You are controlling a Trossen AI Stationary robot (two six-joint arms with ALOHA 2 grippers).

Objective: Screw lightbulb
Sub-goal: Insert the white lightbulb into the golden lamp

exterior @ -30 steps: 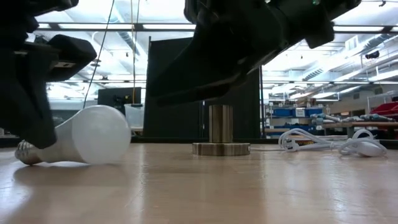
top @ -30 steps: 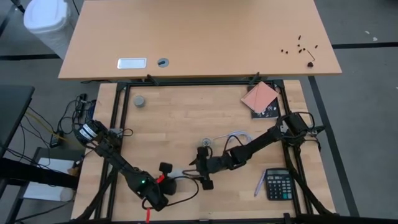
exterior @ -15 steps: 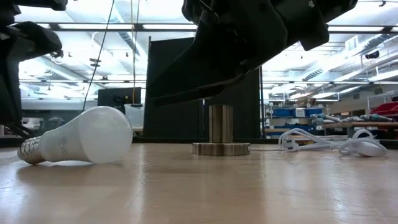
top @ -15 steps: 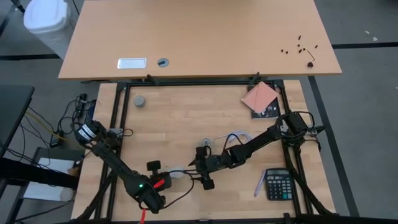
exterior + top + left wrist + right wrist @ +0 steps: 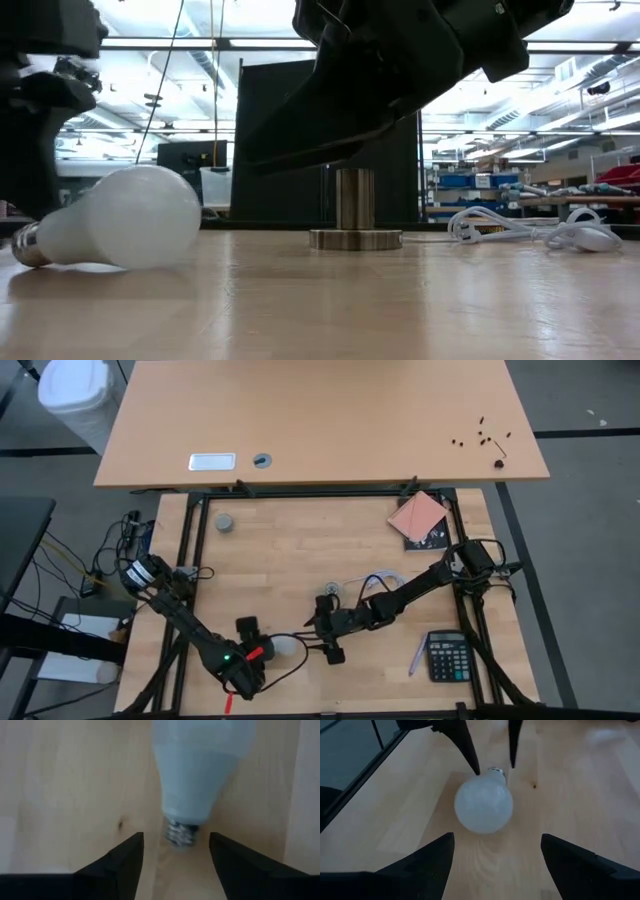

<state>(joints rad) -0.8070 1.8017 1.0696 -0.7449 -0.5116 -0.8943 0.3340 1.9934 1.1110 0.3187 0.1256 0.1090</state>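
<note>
The white lightbulb [image 5: 288, 647] lies on its side on the wooden table, glossy head toward the right and screw base [image 5: 181, 832] toward the left. My left gripper [image 5: 175, 865] is open just left of it. Its fingers [image 5: 470, 750] stand on either side of the base without touching. My right gripper [image 5: 497, 870] is open just right of the bulb's head [image 5: 483, 805], fingers wide and apart from it. The metal socket disc [image 5: 329, 592] with its white cord [image 5: 375, 578] stands farther back on the table.
A calculator [image 5: 445, 657] and a pen [image 5: 415, 657] lie near the front right. A pink booklet [image 5: 417, 517] is at the back right and a small grey cap [image 5: 225, 521] at the back left. Black frame rails [image 5: 190, 550] edge the table.
My left gripper, shut beside the bulb's screw base a second ago, has opened and drawn back a little toward the table's left edge. The bulb has shifted slightly on the table and lies free on its side.
</note>
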